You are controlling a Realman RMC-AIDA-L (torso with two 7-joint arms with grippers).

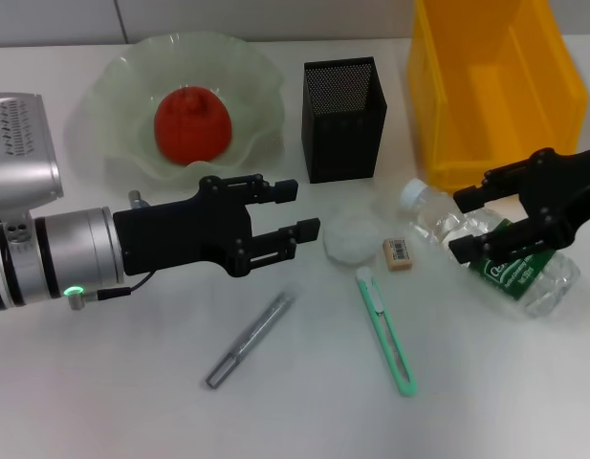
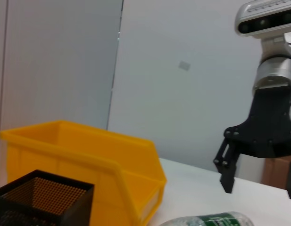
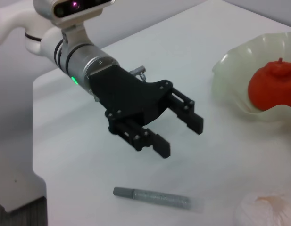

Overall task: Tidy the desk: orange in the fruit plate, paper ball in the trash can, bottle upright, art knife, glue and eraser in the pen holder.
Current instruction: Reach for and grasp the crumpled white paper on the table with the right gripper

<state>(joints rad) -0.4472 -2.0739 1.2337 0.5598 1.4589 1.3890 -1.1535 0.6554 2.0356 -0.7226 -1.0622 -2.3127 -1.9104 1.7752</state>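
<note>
The orange [image 1: 191, 124] sits in the pale-green fruit plate [image 1: 118, 81]. The bottle [image 1: 538, 282] lies on its side at the right of the desk, cap [image 1: 415, 196] pointing toward the pen holder [image 1: 342, 120]. My right gripper [image 1: 469, 223] hangs open just above the bottle's neck end, not touching it. Over the middle of the desk my left gripper [image 1: 301, 210] is open and empty, just left of the paper ball [image 1: 352, 239]. The eraser [image 1: 398, 253], the art knife [image 1: 385, 330] and the glue [image 1: 249, 339] lie flat on the desk. The yellow trash can [image 1: 495, 86] stands at the back right.
The left wrist view shows the trash can [image 2: 88, 174], the pen holder [image 2: 37, 197], the bottle [image 2: 206, 220] and the right gripper [image 2: 261, 188] over it. In the right wrist view are the left gripper [image 3: 180, 137], glue [image 3: 152, 198], paper ball [image 3: 263, 212] and orange [image 3: 272, 87].
</note>
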